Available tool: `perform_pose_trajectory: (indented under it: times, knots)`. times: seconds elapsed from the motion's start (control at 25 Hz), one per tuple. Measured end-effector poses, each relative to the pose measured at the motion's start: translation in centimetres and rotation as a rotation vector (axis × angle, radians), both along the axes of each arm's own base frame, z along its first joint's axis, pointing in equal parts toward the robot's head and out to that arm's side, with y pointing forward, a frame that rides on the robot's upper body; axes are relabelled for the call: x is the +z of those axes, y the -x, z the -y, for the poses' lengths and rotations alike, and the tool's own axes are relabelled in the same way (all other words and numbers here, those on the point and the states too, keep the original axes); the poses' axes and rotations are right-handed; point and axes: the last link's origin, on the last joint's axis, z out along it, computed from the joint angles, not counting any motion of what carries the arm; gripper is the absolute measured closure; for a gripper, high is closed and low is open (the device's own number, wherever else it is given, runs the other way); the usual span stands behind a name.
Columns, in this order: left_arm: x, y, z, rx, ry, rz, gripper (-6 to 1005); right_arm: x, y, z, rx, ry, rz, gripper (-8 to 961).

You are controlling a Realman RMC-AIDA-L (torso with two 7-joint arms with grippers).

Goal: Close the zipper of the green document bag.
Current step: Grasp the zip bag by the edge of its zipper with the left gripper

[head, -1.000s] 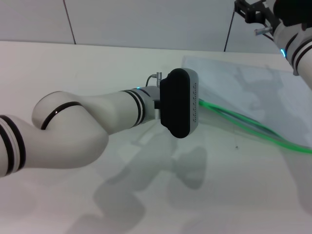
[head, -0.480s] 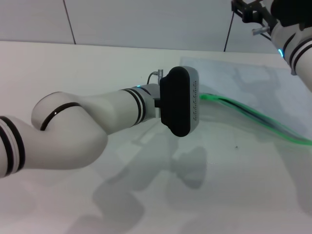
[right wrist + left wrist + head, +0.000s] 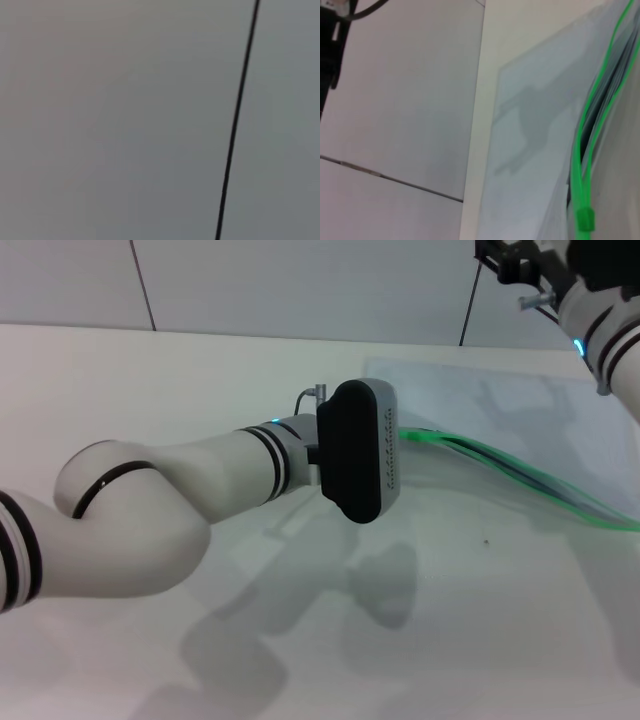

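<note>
The left arm, white w/ black joint bands, is reaching across the near part of the head view, its big black wrist housing blocking the left gripper (image 3: 395, 455) completely, but that claw is closed, most likely holding something. The housing is sitting right at the near end of the thin bright green plastic zipper (image 3: 480, 455), where the strip begins.

Behind it, the large flat translucent grey-clear plastic document bag (image 3: 500, 405) is lying flat on the white table (image 3: 200, 370), right of centre, w/ the zipper running along its near long edge & trailing off to the right. The two green tracks are standing apart w/ a dark gap between them, so the mouth is gaping.

The left wrist view is giving what the head view can't: a small green slider tab (image 3: 585, 220) sitting on the joined end of the strip, the two tracks splitting beyond it, plus arm shadow falling on the bag's surface.

The right arm is hanging high at the far right, right gripper (image 3: 510, 265) above the table; jaws open. Its wrist view is showing only plain grey wall (image 3: 125, 120) w/ one dark seam line.

Farthest back, grey wall panels are rising behind the table
</note>
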Motion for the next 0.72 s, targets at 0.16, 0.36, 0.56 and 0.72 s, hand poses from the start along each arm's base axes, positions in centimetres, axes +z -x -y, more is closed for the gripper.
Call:
perform_pose_trajectory:
  times: [0.16, 0.36, 0.56, 0.72]
  knots:
    - [0.0, 0.7, 0.4, 0.011, 0.000, -0.003, 941, 0.0, 0.5, 0.0, 0.009, 0.105, -0.050, 132]
    - [0.0, 0.8, 0.9, 0.002, 0.001, 0.004, 938, 0.3, 1.8, 0.4, 0.093, 0.229, 0.011, 134]
    - [0.1, 0.7, 1.2, 0.009, 0.000, 0.026, 935, 0.3, 2.2, 1.1, 0.180, 0.360, 0.086, 136]
    - [0.3, 0.3, 1.3, 0.013, -0.004, 0.055, 933, 0.9, 2.0, 2.0, 0.251, 0.437, 0.121, 137]
